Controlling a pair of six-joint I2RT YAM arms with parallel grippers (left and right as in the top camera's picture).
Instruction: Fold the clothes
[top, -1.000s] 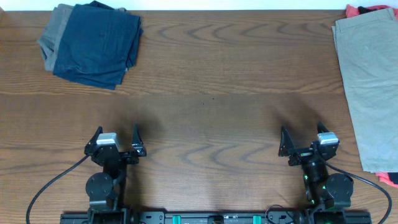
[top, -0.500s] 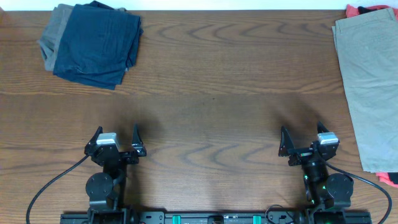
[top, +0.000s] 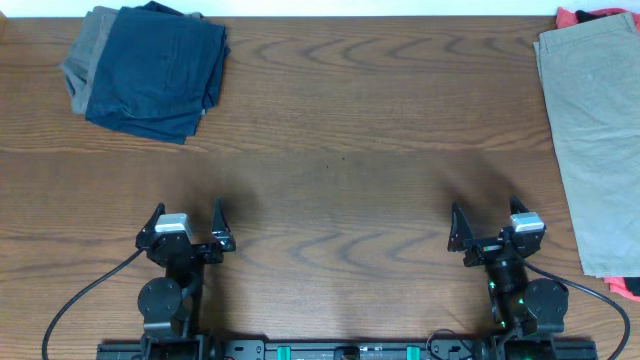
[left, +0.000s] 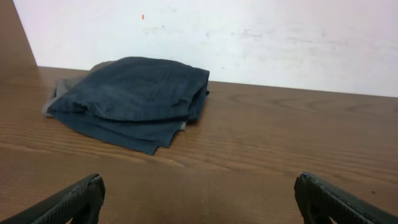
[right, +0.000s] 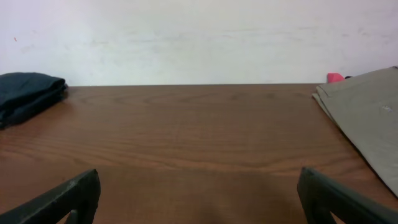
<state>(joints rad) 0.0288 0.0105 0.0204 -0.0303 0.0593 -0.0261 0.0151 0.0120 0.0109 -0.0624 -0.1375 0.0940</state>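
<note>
A folded dark navy-blue pair of shorts (top: 155, 70) lies at the far left of the table on top of a grey pair (top: 85, 50); it also shows in the left wrist view (left: 134, 96) and at the left edge of the right wrist view (right: 28, 90). A tan-khaki pair (top: 595, 130) lies spread flat along the right edge, also in the right wrist view (right: 367, 115). My left gripper (top: 187, 222) is open and empty near the front left. My right gripper (top: 485, 220) is open and empty near the front right.
Pink-red cloth shows at the far right corner (top: 585, 15) and under the tan pair at the front right (top: 625, 288). A white wall (left: 249, 37) stands behind the wooden table (top: 340, 160). Cables run from both wrists.
</note>
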